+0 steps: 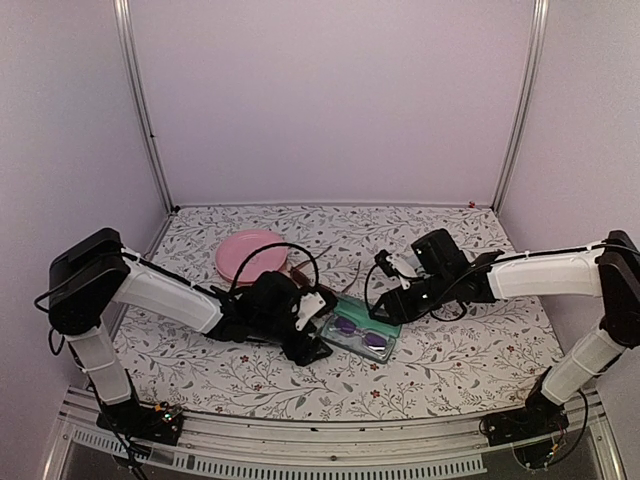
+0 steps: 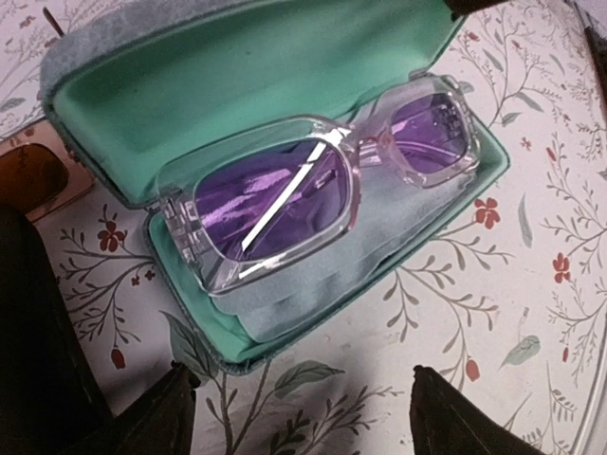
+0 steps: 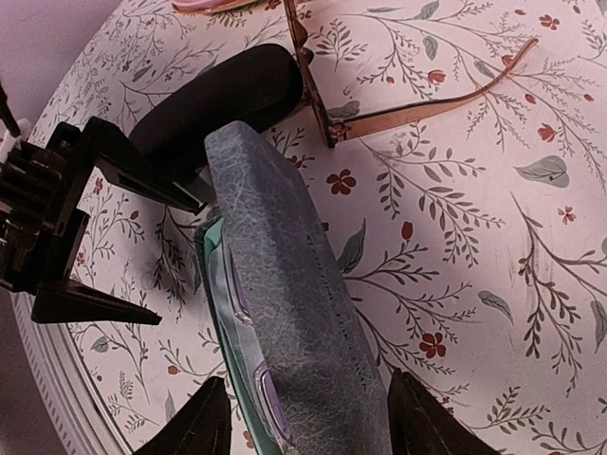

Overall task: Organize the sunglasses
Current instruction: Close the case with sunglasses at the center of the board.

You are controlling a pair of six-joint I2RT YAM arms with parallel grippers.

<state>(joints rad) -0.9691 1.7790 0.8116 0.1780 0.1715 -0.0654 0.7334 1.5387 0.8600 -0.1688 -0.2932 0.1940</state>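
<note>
Pale sunglasses [image 2: 313,190] inside case [image 2: 237,57], just ahead of open left gripper [image 2: 303,379], right gripper [image 3: 308,379] open astride lid [image 3: 285,284]

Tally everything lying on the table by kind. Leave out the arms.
Pairs of glasses: 2 (clear frame with purple lenses, reddish-brown frame)
Cases: 2 (open grey-blue case, black case)
Plates: 1 (pink plate)
Total: 5
</note>
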